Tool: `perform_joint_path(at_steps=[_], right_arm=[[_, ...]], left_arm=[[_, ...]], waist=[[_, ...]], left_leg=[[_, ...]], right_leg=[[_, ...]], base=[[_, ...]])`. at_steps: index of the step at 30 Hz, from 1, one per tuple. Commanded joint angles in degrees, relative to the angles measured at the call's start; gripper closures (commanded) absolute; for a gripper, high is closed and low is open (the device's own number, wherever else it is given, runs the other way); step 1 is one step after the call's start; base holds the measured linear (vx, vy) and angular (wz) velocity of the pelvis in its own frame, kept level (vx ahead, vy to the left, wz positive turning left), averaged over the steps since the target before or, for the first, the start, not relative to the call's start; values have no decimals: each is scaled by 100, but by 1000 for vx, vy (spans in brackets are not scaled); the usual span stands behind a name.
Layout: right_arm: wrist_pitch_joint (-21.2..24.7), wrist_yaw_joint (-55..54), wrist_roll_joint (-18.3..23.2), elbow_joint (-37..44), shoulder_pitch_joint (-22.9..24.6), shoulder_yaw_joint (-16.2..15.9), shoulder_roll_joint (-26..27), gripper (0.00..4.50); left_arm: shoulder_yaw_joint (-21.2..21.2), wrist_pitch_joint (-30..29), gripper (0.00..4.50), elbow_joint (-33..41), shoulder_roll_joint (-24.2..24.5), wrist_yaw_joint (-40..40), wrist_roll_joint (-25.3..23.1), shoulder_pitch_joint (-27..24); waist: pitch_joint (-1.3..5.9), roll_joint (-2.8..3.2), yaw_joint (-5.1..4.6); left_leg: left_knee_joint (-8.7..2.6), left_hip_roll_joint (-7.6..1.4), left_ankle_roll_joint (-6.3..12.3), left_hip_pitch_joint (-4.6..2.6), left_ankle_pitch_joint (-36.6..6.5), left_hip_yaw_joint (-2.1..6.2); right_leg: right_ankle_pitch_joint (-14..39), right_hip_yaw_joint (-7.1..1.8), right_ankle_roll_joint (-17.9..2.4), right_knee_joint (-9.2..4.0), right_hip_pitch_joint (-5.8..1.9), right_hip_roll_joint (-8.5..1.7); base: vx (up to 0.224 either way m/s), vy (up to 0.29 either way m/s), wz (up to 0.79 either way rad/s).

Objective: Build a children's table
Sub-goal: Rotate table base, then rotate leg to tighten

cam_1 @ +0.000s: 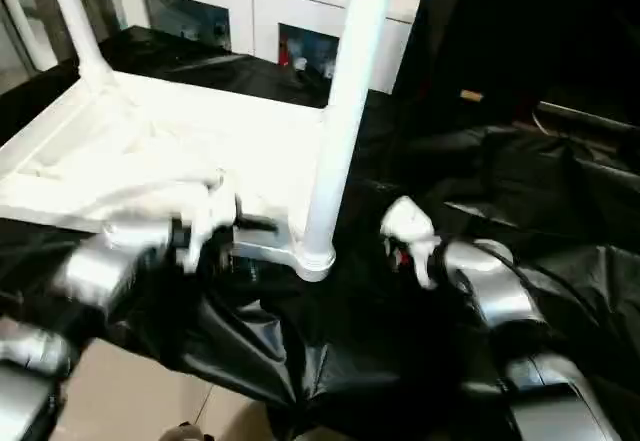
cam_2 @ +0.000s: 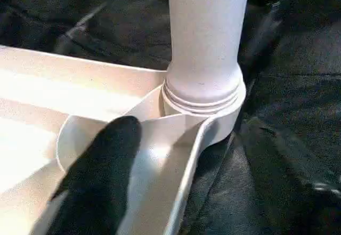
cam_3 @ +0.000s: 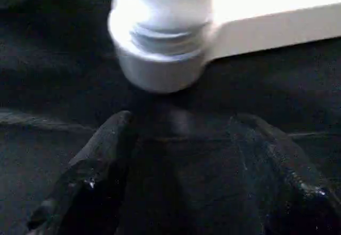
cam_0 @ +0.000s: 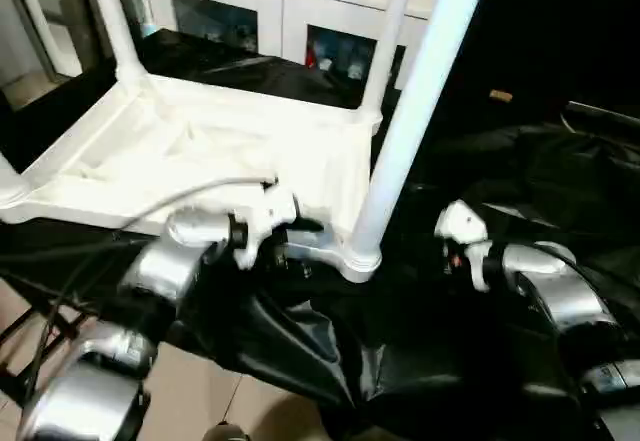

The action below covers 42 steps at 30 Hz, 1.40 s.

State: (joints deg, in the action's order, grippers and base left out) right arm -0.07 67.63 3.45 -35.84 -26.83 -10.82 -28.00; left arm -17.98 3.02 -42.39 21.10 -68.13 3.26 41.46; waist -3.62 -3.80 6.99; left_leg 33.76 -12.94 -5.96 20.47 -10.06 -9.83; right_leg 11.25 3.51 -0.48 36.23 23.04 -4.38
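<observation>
Nearest the camera, two silver forearms reach forward over a work surface draped in black sheet (cam_0: 330, 361). The left gripper (cam_0: 290, 236) sits at the near right corner of the tabletop (cam_0: 200, 151), which lies upside down, ribbed underside up. From its wrist, one black finger (cam_2: 101, 176) lies against the inner curve of the corner socket (cam_2: 213, 118); its jaws stand about two-thirds open. The right gripper (cam_3: 181, 165) hangs just beside that same corner on the outer side, its two fingers spread apart with only black sheet between them, holding nothing.

A white leg (cam_0: 415, 111) stands upright in the socket, its threaded collar showing above the rim. Farther back, another leg (cam_0: 110, 16) rises from the far left corner and another (cam_0: 385, 36) from the far right corner.

Risk, as a judgement: the visible collar suggests the near leg may not be fully seated, so a sideways bump from either gripper could tilt it or work it loose. The tabletop rests on slick sheet near the edge, and a push could slide it.

Beyond the tabletop stands a white cabinet (cam_0: 260, 1) with glass doors. Pale floor (cam_0: 190, 391) shows below the near edge of the sheet.
</observation>
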Motion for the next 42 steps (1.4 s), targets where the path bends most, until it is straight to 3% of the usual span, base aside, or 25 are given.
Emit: perform_joint_path(at_steps=[1,4,5,6,7,13,21,36,40,42], right_arm=[[267,252,130,399,89,-83,-187,136],[467,344,174,712,205,-125,-291,136],[506,355,178,786,237,-128,-311,136],[553,366,170,864,269,-121,-327,136],[581,370,162,911,288,-116,-336,136],[759,392,163,1162,400,-109,-393,136],[907,375,169,1382,488,-125,-406,136],[980,318,147,1438,494,-143,-349,136],[904,-30,244,1213,388,85,-125,119],[970,-78,305,1203,372,143,-72,102]], left_arm=[[-103,158,163,-410,-59,-138,-133,232],[-141,323,182,-872,-130,-354,-242,457],[-166,330,182,-995,-137,-484,-273,510],[-188,357,204,-1126,-141,-578,-315,570],[-207,374,204,-1213,-142,-637,-348,610],[-283,490,256,-1709,-156,-674,-541,868],[-181,620,324,-2290,-281,-634,-662,1133],[-453,589,431,-2744,-384,-604,-1141,1234],[-587,239,446,-2699,-295,-502,-1407,1040],[-524,113,449,-2682,-309,-446,-1368,1002]], waist=[[446,92,37],[440,96,67],[449,124,84],[442,107,84],[440,138,86],[442,150,154],[444,147,171],[440,138,175],[414,128,141],[388,133,126]], left_leg=[[-338,-16,257,-28,-946,-41],[-333,-6,285,-36,-956,-49],[-334,-22,263,-39,-963,-38],[-340,-24,246,-40,-997,-40],[-341,-20,235,-38,-1013,-36],[-342,-24,205,-51,-1058,-32],[-340,-19,205,-40,-1030,-31],[-345,-25,241,-25,-991,-22],[-369,-21,193,-38,-1149,-21],[-395,-18,134,-62,-1382,-19]], right_leg=[[-40,-221,-1474,-336,-365,-286],[52,-220,-1481,-370,-363,-287],[19,-222,-1515,-349,-361,-307],[56,-217,-1524,-358,-358,-306],[76,-218,-1536,-363,-358,-307],[48,-218,-1562,-363,-360,-309],[134,-216,-1502,-372,-370,-320],[69,-214,-1552,-373,-387,-342],[502,-215,-1458,-421,-374,-356],[1194,-213,-1298,-497,-362,-369]], base=[[0,0,0],[0,0,0],[0,0,0],[0,0,0],[0,0,0],[0,0,0],[0,0,0],[0,0,0],[0,0,0],[0,0,0]])
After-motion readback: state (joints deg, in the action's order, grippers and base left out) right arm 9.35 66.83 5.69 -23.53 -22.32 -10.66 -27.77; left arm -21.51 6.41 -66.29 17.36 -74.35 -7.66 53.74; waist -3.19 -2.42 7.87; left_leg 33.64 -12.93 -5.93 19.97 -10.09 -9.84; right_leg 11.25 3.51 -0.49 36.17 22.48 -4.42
